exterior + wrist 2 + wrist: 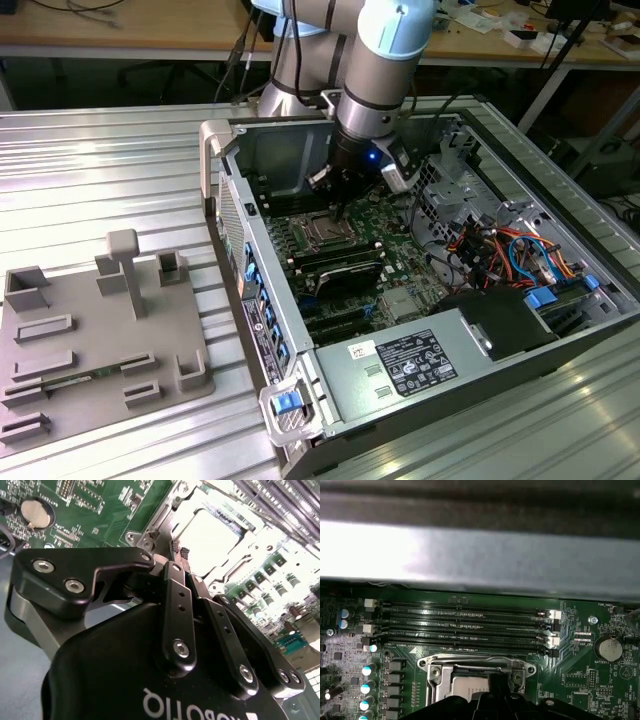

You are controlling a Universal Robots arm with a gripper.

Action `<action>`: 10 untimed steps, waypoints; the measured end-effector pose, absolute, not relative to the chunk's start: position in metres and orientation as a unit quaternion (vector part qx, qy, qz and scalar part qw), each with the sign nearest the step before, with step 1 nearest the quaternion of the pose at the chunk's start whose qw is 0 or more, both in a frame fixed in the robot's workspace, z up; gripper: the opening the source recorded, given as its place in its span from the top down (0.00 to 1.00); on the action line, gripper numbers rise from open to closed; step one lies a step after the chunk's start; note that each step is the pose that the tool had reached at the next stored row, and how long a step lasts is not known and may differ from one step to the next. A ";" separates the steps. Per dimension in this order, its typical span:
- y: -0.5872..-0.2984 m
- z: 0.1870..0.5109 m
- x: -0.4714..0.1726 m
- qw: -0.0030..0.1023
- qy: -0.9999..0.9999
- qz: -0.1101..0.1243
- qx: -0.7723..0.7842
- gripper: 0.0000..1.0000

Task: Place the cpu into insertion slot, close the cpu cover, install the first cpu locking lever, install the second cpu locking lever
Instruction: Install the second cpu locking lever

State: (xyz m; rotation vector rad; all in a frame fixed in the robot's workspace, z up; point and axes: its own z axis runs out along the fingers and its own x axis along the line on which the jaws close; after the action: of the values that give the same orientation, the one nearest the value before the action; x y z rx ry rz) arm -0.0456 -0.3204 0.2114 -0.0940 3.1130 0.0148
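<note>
The cpu [212, 532] lies silver face up in the insertion slot [322, 232] on the green motherboard. The cpu cover [250, 550] lies flat around it as a silver frame. In the first wrist view the cover [475, 661] borders the chip [456, 690]. My gripper [179, 555] is shut, its two black fingers pressed together with nothing visible between them. Its tips sit at the edge of the socket frame, beside the chip. In the exterior view the gripper [338, 212] reaches down into the open computer case just above the socket. I cannot make out how the locking levers stand.
Black memory slots [465, 625] run alongside the socket, near the case wall [480, 555]. A coin battery [608, 649] sits on the board. Cables [500, 250] and a power supply [410, 365] occupy the case on the exterior view's right. A grey parts fixture [90, 340] lies outside.
</note>
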 end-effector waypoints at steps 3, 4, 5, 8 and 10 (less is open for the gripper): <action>-0.322 0.211 -0.041 0.013 0.999 0.005 -0.030 0.89; -0.322 0.211 -0.039 0.013 0.999 0.005 -0.030 0.89; -0.322 0.211 -0.035 0.013 0.999 0.005 -0.029 0.89; -0.325 0.211 -0.033 0.013 1.000 0.004 -0.028 0.89; -0.330 0.211 -0.033 0.013 1.000 0.004 -0.028 0.89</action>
State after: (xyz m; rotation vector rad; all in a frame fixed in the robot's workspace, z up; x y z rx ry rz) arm -0.0333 -0.3297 0.2114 -0.0880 3.1153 0.0120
